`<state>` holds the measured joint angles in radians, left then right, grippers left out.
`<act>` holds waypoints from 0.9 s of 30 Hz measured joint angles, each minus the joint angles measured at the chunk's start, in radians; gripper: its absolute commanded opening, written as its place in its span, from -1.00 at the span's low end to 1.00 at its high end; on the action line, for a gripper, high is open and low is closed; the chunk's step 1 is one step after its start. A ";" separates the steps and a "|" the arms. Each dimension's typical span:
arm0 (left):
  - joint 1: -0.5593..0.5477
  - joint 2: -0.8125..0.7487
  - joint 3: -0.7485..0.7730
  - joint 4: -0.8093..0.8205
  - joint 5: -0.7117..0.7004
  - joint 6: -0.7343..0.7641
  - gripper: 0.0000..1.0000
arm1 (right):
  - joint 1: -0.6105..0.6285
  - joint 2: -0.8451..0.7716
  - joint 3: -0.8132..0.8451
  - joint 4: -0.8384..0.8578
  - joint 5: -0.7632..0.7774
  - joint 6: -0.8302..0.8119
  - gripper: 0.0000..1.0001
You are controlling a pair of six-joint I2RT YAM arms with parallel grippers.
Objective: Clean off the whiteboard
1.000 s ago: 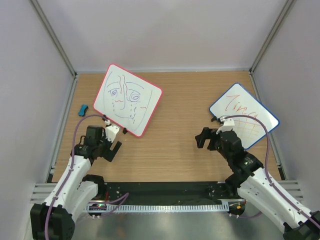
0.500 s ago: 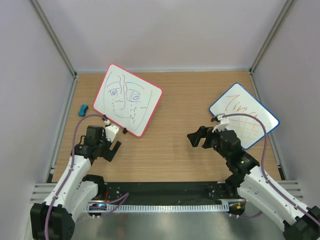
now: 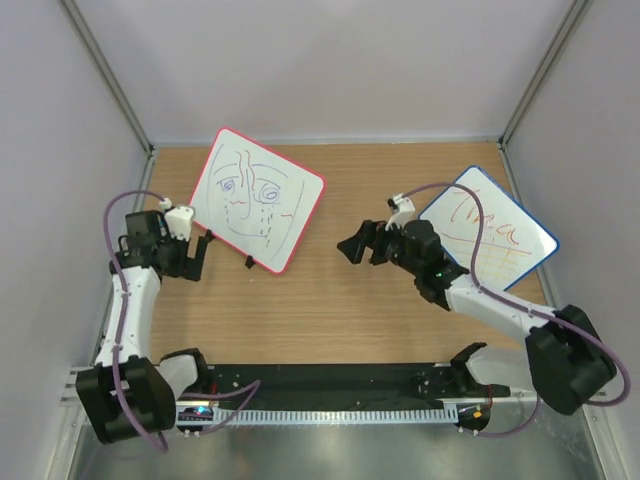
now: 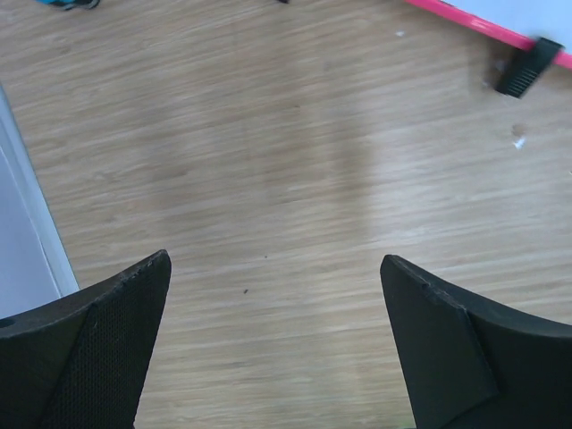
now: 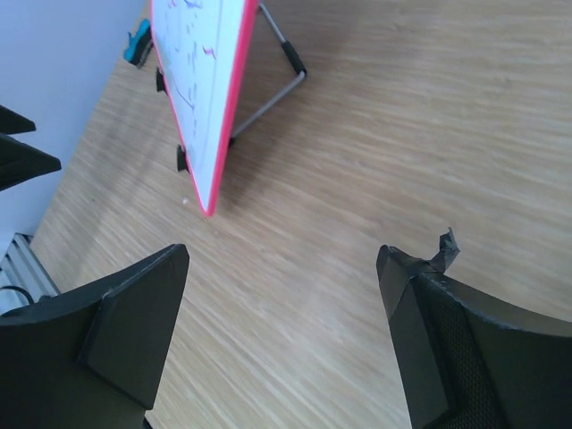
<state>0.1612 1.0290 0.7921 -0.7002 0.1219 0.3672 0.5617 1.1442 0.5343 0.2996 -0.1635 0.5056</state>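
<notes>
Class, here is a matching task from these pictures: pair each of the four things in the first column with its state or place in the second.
Column one:
1. whiteboard
2. blue-framed board
3. left gripper
4. right gripper

Column two:
A. open, over bare wood between the two boards
B. orange writing
C. purple and red face drawing
D. open, near the left edge of the table

Pairs: 1-C, 2-B, 3-D, 4-A.

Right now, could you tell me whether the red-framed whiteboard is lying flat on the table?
No, the whiteboard stands tilted on edge, propped from behind by a wire stand on the table.
</notes>
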 measured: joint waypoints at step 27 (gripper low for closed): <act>0.261 0.511 0.289 0.305 0.265 -0.044 0.86 | 0.013 0.770 0.474 0.430 -0.200 0.149 -0.12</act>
<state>0.4221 1.5402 1.0809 -0.3954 0.3870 0.3229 0.5751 1.9141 1.0084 0.7296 -0.3634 0.6544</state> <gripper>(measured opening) 0.928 0.473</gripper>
